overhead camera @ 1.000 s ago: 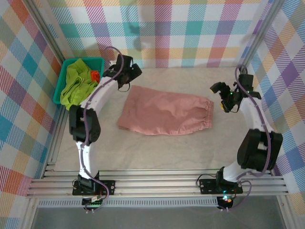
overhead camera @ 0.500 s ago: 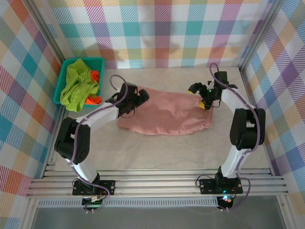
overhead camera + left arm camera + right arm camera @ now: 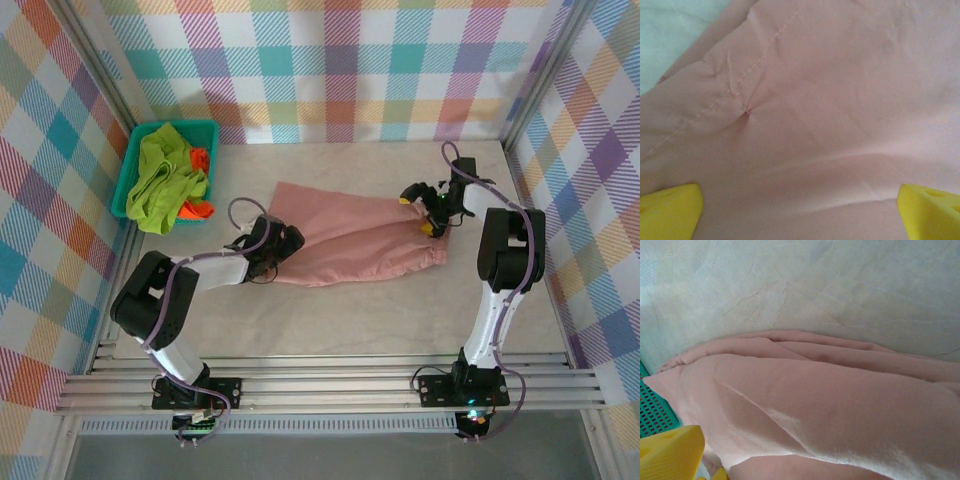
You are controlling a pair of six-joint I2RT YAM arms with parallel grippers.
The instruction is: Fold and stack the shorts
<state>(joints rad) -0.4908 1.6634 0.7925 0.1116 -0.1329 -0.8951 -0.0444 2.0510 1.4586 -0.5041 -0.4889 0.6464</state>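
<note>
Pink shorts (image 3: 360, 250) lay lengthwise left to right, left gripper (image 3: 290, 242) at the leg end, right gripper (image 3: 418, 212) at the waistband, jaws of both open.

Layout from the overhead feed. One pair of shorts (image 3: 360, 240) lies flat on the table (image 3: 350, 320), about mid-table, its long axis running left to right and its waistband end to the right. The basket (image 3: 178, 124) sits in the far left corner, well apart from that pair. In it I see a second pair (image 3: 160, 180) heaped across most of the basket, and a third pair (image 3: 198, 160) along the right side, partly under the second. My left gripper (image 3: 283, 243) is over the flat pair's left end, at its near edge. My right gripper (image 3: 425, 207) is over its right end, at the far edge. Both arm bases stand before the shorts, at the table's near edge.
</note>
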